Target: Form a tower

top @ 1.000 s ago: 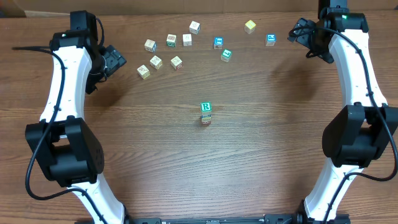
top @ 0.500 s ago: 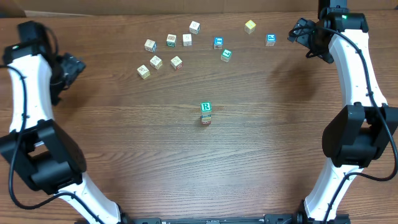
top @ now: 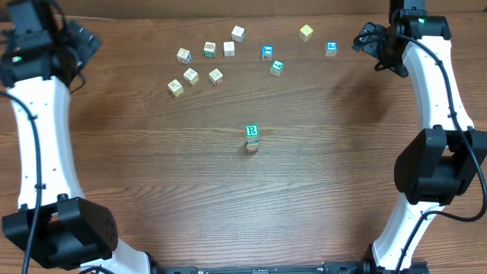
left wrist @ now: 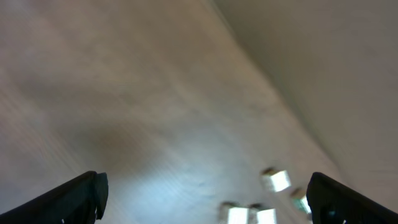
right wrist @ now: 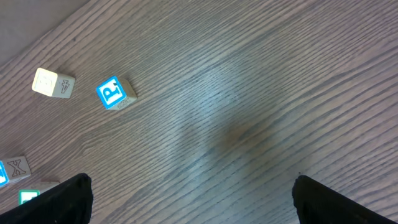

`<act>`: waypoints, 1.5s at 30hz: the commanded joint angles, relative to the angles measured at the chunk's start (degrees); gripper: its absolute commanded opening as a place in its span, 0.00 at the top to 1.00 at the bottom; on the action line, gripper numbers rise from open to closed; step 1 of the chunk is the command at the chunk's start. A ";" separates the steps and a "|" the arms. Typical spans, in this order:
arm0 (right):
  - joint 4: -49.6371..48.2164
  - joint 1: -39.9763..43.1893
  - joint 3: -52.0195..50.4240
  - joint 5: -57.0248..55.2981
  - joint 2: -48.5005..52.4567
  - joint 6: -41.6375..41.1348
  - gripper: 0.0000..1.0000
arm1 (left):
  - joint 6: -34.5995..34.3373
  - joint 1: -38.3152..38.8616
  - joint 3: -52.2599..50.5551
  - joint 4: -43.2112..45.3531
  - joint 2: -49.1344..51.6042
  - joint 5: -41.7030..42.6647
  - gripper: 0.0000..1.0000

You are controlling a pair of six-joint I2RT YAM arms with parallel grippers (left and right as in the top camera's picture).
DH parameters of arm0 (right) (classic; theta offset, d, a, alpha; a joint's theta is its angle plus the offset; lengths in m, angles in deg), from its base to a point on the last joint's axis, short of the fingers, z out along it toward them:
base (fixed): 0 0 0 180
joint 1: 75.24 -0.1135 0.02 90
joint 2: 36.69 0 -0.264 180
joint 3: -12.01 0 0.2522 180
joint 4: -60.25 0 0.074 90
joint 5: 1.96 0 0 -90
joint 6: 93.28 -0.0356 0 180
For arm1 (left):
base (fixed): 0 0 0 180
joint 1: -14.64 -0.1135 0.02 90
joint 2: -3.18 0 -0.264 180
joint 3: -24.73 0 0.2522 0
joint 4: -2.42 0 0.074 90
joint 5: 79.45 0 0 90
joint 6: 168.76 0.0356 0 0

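Worktop point(top: 228, 205): brown wood grain, carries everything.

Left arm point(top: 46, 152): runs up the left edge, wrist at the far left corner. Right arm point(top: 441, 99): runs up the right edge, wrist at the far right corner.

Left end effector point(left wrist: 205, 196): released, fingers spread wide with nothing between them, only bare worktop below. The left wrist view is blurred. A few pale cubes show low right in it, faces unreadable.

Right end effector point(right wrist: 193, 193): released, fingers wide apart, nothing held, hanging over bare wood. It sits just right of the blue-bordered cube point(right wrist: 115, 93).

Tower point(top: 252, 138): narrow stack of small wooden cubes standing alone mid-worktop, well apart from both arms. The top cube point(top: 252, 131) shows a green R in a green border. Can't count the layers from above. It looks upright, with lower cubes just visible under the near edge.

Loose cubes sit toward the far edge, none touching the tower:
- Left cluster of three point(top: 191, 75), with three more behind it point(top: 209, 49).
- One cube point(top: 238, 33) farther back.
- Blue-faced cube point(top: 266, 52) beside a green-faced cube point(top: 277, 67).
- Yellowish cube point(top: 306, 32) near the far edge.
- In the right wrist view, a pale cube point(right wrist: 53, 83) lies just left of the blue-bordered one, and an X cube point(right wrist: 15, 167) sits at the frame's left edge.
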 commanded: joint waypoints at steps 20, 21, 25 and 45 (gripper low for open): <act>-0.13 0.00 0.85 -0.35 -0.17 0.24 0.00 | 6.14 6.10 -49.94 60.28 -17.27 10.86 0.00; -0.13 0.00 0.85 -0.35 -0.17 0.24 0.00 | 7.26 6.27 -52.37 64.19 -17.88 11.34 0.00; -0.13 0.00 0.85 -0.35 -0.17 0.24 0.00 | 12.31 7.41 -59.58 72.72 -20.20 11.32 0.00; -0.13 0.00 0.85 -0.35 -0.17 0.24 0.00 | 13.77 7.58 -92.02 74.66 -31.80 5.70 0.01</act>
